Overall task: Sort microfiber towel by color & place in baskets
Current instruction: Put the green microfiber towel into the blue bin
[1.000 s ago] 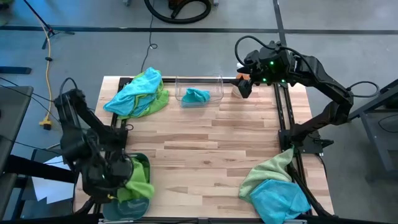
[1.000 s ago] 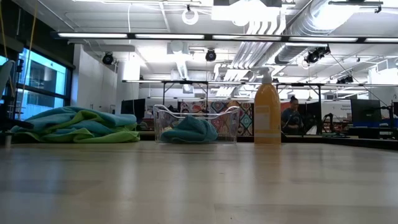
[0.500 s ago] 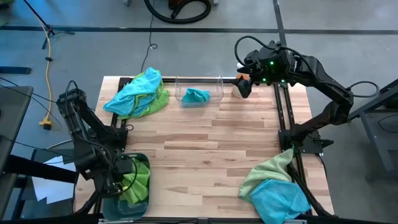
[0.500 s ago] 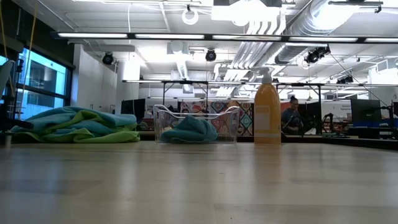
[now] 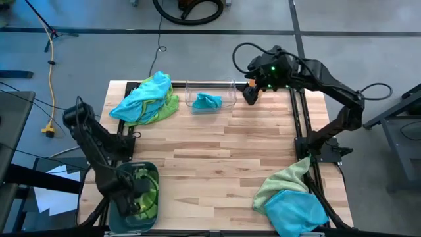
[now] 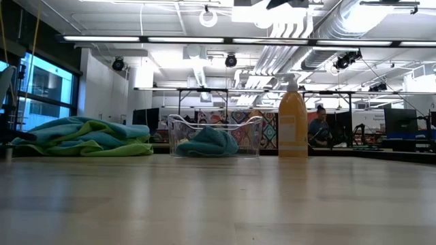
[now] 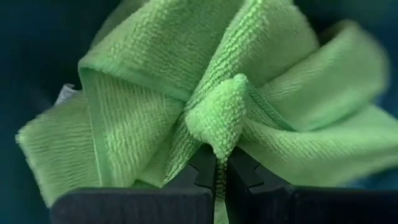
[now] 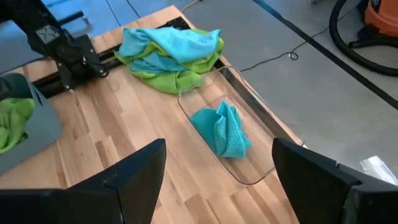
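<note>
we've got left gripper pinched on green towel in grey bin, right gripper wide open w/ nothing, above clear bin

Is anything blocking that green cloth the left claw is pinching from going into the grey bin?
Nothing visible. The left gripper is shut on the green towel and is already down inside the teal-grey basket, with no object in between.

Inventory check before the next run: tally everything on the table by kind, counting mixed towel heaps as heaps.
Bins: 2, the clear bin and the teal-grey bin
Spray bottle: 1
Mixed towel heaps: 2, the far heap and the near heap
Blue towel in the clear bin: 1
Green towel pinched by the left gripper: 1
Total: 7
</note>
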Robot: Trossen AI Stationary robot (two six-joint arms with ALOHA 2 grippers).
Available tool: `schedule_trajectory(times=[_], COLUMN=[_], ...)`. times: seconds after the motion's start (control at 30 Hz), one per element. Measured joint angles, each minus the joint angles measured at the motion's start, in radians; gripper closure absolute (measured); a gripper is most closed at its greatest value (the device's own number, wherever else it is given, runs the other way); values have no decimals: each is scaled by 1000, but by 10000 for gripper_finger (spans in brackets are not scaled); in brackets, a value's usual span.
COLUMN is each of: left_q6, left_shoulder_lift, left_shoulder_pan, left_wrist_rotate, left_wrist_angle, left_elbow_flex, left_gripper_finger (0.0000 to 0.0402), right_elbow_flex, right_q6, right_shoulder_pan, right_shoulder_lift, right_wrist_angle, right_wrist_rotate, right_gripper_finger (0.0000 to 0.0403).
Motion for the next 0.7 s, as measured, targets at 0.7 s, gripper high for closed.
schedule_trajectory(times=[0.7], left_q6=[107], left_shoulder_lift=[232], left_shoulder_pan=[11], left_wrist_rotate=[64], left_wrist_angle=[187], left_elbow_flex=[-29], left_gripper_finger=[357], right_elbow_flex=[0], right_q6=[1], right_shoulder_pan=[0], right_shoulder_lift=[3], right_wrist_angle=[0], right_wrist_rotate=[0], right_gripper_finger=[111])
